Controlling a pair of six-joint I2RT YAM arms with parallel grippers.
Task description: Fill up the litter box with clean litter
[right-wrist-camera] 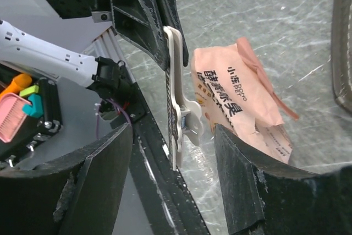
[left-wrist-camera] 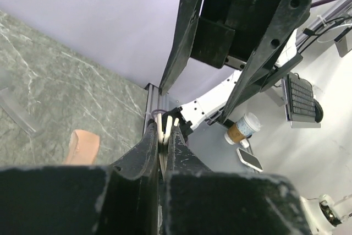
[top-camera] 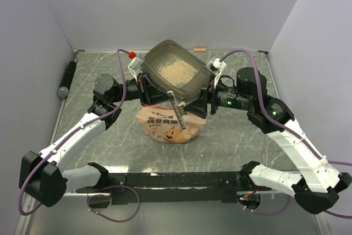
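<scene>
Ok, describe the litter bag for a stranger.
At the middle of the table is the tilted grey-brown litter box. Just on its near side lies the bag. It alone is soft salmon-pink plastic, with dark characters and a cartoon face.

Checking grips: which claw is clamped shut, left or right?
The left claw, pinched on the white clip; the right claw stands open, fingers wide apart around that clip.
</scene>
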